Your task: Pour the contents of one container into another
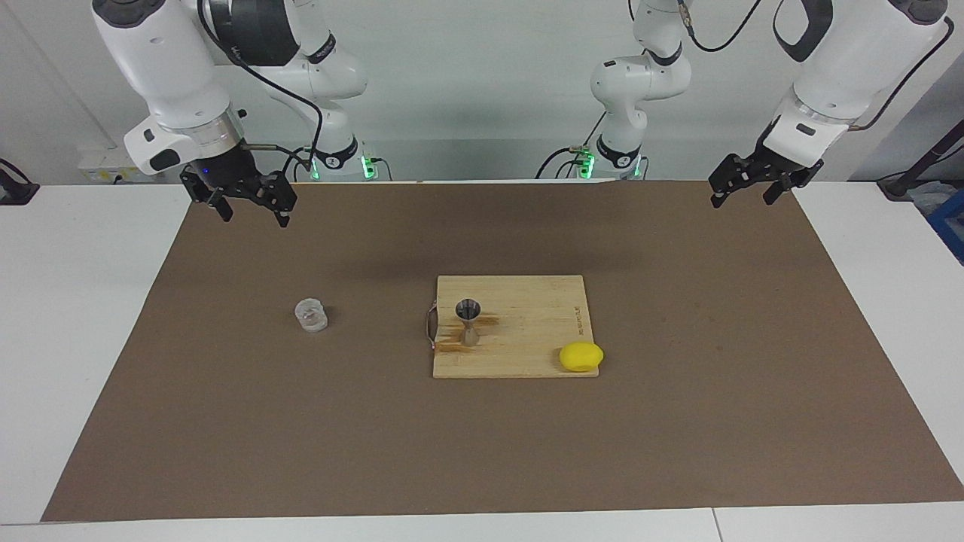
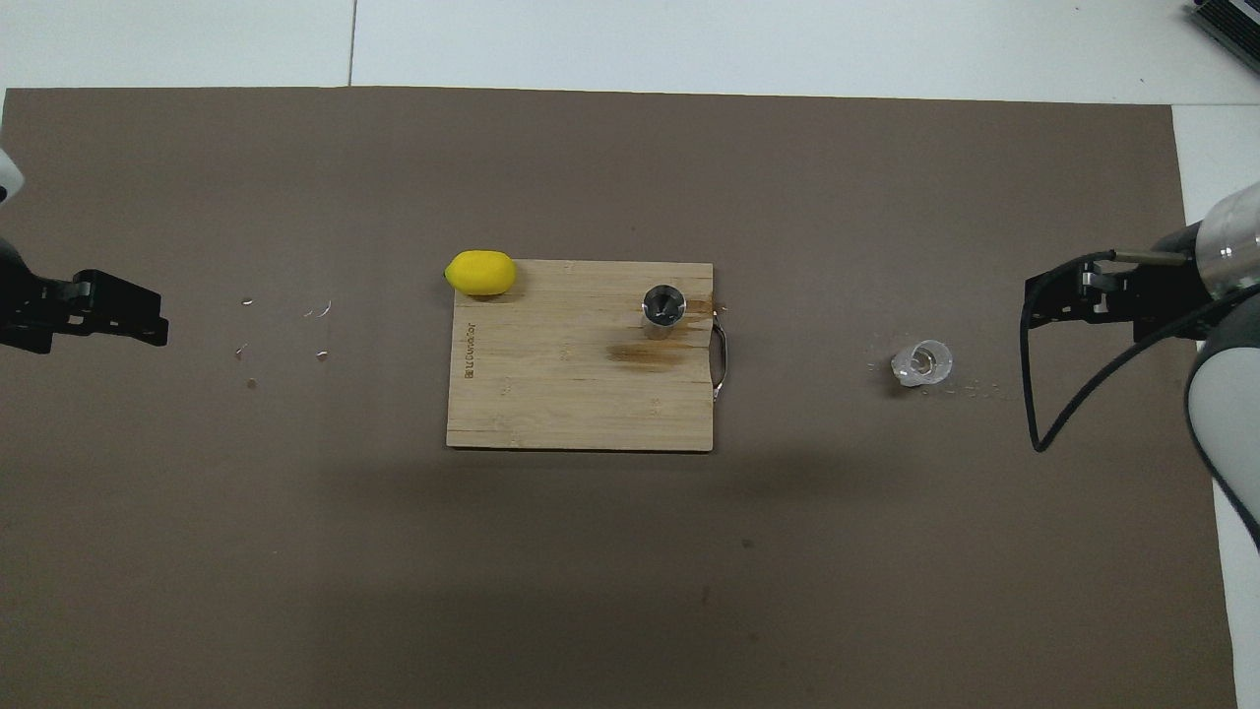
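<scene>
A wooden board [image 1: 520,324] lies in the middle of the brown mat [image 1: 482,452] that covers the white tabletop [image 1: 75,316], and everything else is placed from it. The metal jigger [image 1: 468,321] stands upright on the board, at the end toward the right arm, close to the board's metal handle [image 1: 430,325]. The facing view shows its hourglass shape, narrow at the waist; the overhead view shows only its round open mouth [image 2: 662,304] and the brown stain [image 2: 645,354] on the wood just beside it. A lemon [image 1: 581,356] sits on the board's corner toward the left arm, on the edge farther from the robots.

The glass tumbler [image 1: 310,315] stands on the mat, well apart from the board toward the right arm's end. From above, small pale flecks [image 2: 970,391] show on the mat beside the glass, and more [image 2: 285,330] lie off the board's other end; the facing view does not show them.

Dark lettering [image 2: 471,351] runs along the board's lemon end, too small to read.

The right hand [image 1: 249,199] hangs over the mat's end on its own side, fingers spread wide, holding nothing. The left hand [image 1: 744,181] hangs over the mat's other end, also wide and empty, waiting.
</scene>
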Action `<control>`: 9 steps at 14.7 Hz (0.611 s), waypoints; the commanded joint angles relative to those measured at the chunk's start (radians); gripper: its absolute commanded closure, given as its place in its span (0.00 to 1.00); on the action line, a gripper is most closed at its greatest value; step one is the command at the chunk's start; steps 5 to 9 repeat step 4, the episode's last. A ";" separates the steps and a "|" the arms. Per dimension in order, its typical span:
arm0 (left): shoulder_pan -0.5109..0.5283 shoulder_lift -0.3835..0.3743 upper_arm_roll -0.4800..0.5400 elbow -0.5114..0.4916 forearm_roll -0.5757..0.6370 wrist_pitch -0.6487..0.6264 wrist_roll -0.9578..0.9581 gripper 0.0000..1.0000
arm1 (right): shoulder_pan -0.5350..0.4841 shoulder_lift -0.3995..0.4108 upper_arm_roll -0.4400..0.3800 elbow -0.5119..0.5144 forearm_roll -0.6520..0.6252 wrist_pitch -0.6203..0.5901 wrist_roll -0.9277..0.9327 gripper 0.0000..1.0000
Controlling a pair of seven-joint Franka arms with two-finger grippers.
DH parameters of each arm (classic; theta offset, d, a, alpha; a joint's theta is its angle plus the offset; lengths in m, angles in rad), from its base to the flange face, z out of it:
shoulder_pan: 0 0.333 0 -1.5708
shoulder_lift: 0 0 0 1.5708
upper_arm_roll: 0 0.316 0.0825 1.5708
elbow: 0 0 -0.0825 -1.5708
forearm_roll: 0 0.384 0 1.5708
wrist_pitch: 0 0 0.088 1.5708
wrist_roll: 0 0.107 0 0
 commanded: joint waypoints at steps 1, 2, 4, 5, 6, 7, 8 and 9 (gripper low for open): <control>-0.005 -0.027 0.006 -0.030 0.013 0.004 0.006 0.00 | -0.009 -0.024 0.001 -0.029 0.007 -0.005 -0.026 0.00; -0.006 -0.027 0.006 -0.030 0.013 0.004 0.006 0.00 | -0.010 -0.024 0.001 -0.030 0.007 -0.005 -0.026 0.00; -0.006 -0.029 0.006 -0.030 0.013 0.004 0.006 0.00 | -0.012 -0.024 0.001 -0.029 0.007 -0.005 -0.025 0.00; -0.006 -0.029 0.006 -0.030 0.013 0.004 0.006 0.00 | -0.012 -0.024 0.001 -0.029 0.007 -0.005 -0.025 0.00; -0.006 -0.029 0.006 -0.030 0.013 0.004 0.006 0.00 | -0.012 -0.024 0.001 -0.029 0.007 -0.005 -0.025 0.00; -0.006 -0.029 0.006 -0.030 0.013 0.004 0.006 0.00 | -0.012 -0.024 0.001 -0.029 0.007 -0.005 -0.025 0.00; -0.006 -0.029 0.006 -0.030 0.013 0.004 0.006 0.00 | -0.012 -0.024 0.001 -0.029 0.007 -0.005 -0.025 0.00; -0.006 -0.029 0.006 -0.030 0.013 0.004 0.006 0.00 | -0.012 -0.024 0.001 -0.029 0.007 -0.005 -0.025 0.00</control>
